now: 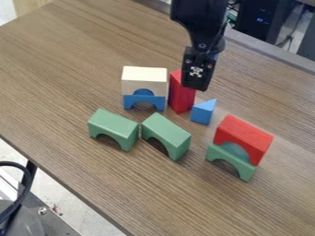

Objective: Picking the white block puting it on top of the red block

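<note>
On the table [73,64], a green arch [112,122] stands leftmost. Just beside it, farther back, the white block [144,76] sits on a blue arch [128,102]. Next come another green arch [169,129] and an upright red block [178,100], partly hidden by the gripper [195,84]; whether that is open or closed I cannot tell. Then a blue wedge [201,113], and rightmost a red arch [246,133] on a third green arch [247,172].

The table has a brown top with wood grain [55,64]. Below its near edge, at lower left, there is a pale grey floor [61,193], and also a thick black cable [26,184]. Behind the table, at upper right, stands a dark box with small blue lights [255,20].
</note>
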Motion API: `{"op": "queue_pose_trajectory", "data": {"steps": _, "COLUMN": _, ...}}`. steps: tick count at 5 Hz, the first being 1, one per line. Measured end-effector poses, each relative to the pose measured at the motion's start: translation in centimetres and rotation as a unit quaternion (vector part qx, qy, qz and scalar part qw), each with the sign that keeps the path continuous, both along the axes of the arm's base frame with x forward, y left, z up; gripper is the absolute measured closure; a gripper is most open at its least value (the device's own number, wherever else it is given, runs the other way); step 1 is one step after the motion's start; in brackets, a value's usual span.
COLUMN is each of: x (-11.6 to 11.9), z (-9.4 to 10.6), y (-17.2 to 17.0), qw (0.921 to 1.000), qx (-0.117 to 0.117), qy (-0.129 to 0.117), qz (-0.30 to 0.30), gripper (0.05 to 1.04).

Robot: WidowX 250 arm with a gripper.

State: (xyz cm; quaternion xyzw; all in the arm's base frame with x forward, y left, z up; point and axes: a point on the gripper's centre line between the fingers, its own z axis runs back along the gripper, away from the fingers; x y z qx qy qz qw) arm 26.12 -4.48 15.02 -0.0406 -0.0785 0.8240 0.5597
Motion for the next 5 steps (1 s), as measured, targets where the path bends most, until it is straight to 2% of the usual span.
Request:
{"op": "queue_pose_trajectory", "data": {"steps": 2, "x": 0.0, "z": -1.0, "y": 1.1, "qw": 0.9997, "qx": -0.004, "qy": 0.02, "qz": 0.016, "gripper": 0.083}}
{"op": "queue_pose_trajectory", "data": {"steps": 4, "x": 1.2, "z": -1.0, "y": 4.4, "qw": 0.9979, "qx": -0.007, "qy": 0.022, "qz": 0.06, "gripper": 0.083}}
{"op": "queue_pose_trajectory", "data": {"steps": 5, "x": 1.7, "z": -2.1, "y": 5.9, "qw": 0.996, "qx": -0.009, "qy": 0.037, "qz": 0.081, "gripper": 0.083}}
